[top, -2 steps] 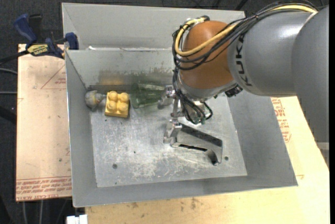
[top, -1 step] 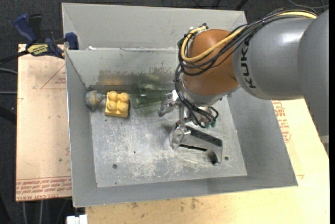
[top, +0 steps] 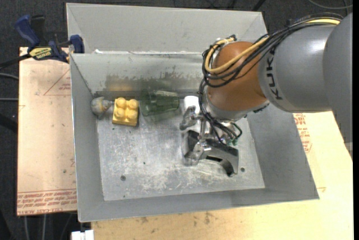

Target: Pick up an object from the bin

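My gripper [top: 195, 141] hangs low over the right half of the bin floor, under the orange wrist cover. Part of it is a black angular piece [top: 223, 161] with a small green part at its upper end. A small white thing [top: 191, 102] sits just behind the gripper at the back wall. Left of that lies a translucent green cup-like object [top: 159, 104] on its side.
Along the back wall to the left stand a yellow studded building block [top: 125, 111] and a small grey and yellow ball [top: 101, 105]. The arm and its cables cover the bin's right back corner. Bare floor runs along the front and left.
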`<action>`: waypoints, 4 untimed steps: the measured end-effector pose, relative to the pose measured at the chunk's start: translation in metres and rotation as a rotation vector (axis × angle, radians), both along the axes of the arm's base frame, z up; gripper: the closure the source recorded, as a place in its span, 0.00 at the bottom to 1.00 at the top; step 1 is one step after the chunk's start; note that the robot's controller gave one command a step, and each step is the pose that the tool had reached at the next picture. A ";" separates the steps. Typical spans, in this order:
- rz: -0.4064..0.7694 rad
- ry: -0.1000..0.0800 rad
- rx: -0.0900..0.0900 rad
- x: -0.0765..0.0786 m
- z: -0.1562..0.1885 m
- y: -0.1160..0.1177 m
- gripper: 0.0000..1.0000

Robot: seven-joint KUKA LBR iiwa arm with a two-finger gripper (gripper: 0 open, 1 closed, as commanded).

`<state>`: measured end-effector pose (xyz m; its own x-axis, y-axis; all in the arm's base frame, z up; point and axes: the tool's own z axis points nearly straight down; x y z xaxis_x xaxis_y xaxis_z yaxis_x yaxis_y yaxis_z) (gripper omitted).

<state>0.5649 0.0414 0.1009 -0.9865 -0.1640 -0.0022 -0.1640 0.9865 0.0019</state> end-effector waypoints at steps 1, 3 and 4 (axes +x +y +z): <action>0.050 0.000 -0.001 0.003 -0.017 -0.028 0.00; -0.055 0.010 0.005 0.020 -0.021 -0.053 1.00; -0.003 0.000 -0.002 0.023 0.139 -0.039 1.00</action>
